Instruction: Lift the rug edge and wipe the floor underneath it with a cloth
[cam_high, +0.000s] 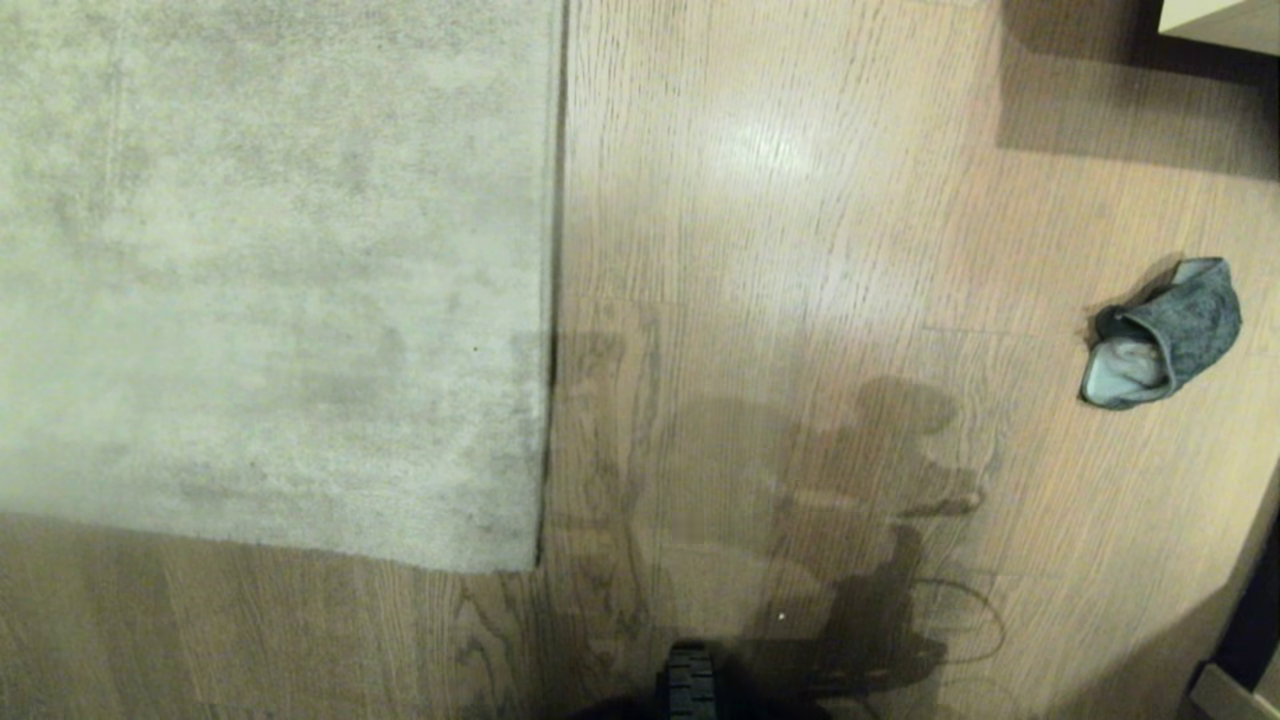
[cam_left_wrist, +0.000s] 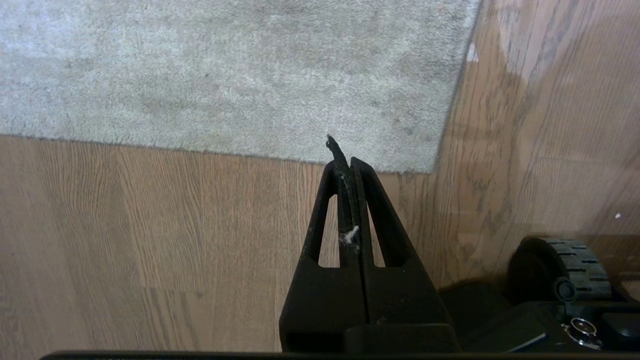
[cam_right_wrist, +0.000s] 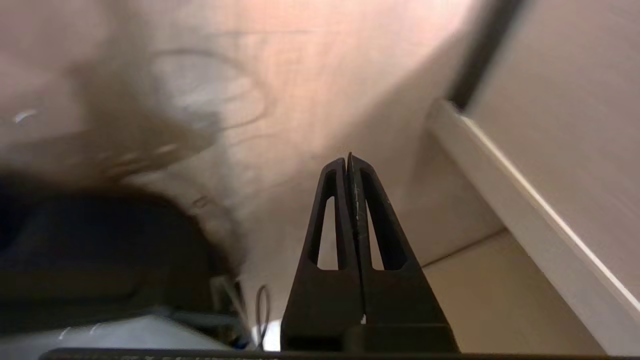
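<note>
On the floor (cam_high: 800, 250) at three o'clock, the cloth (cam_high: 1165, 335) lies nearer the right pincer (cam_right_wrist: 349, 159), its fingers pressed together, empty.

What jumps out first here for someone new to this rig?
The big pale rug fills the head view's left half, lying flat, its straight edge running down the middle against brown wood floor. A crumpled grey-teal cloth lies alone on the planks far right, clear of the rug. Both wrist views show shut, empty grippers: left above the rug's corner, right above bare floor near a pale baseboard.
</note>
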